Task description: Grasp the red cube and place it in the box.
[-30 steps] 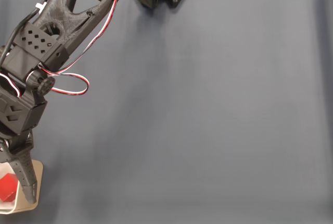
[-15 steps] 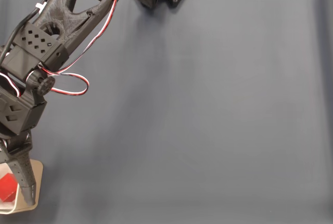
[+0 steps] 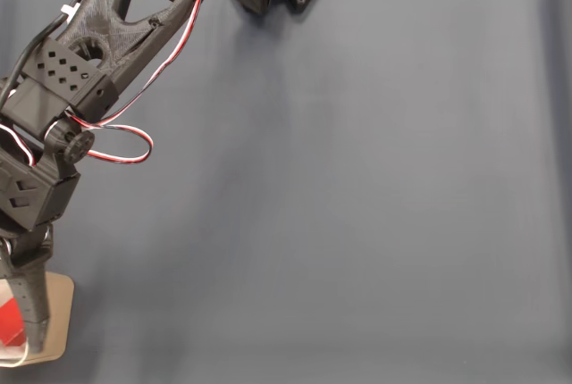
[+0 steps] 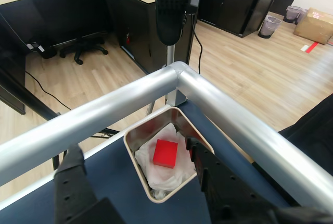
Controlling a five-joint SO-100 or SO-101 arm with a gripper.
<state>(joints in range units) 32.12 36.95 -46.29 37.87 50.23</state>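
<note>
You had the red cube (image 4: 166, 153) lying flat inside the box (image 4: 136, 159), on crumpled white lining, lower centre of the wrist view. In the fixed view the cube (image 3: 9, 321) showed as a red patch at the bottom-left edge, with the box (image 3: 59, 313) in that same corner, partly under the arm (image 3: 98, 62). Fingers (image 4: 218, 182) were released: the gripper (image 4: 138, 182) stood spread, one finger at the lower left of the wrist view and the other at lower centre-right by the box's right wall. Nothing sat between them, and the cube was clear of both. Box sat on the dark blue counter (image 3: 357, 205) at its corner, just under the silver rail (image 4: 218, 104). A webcam on a stand (image 4: 169, 5) stood behind the rail at top centre.
</note>
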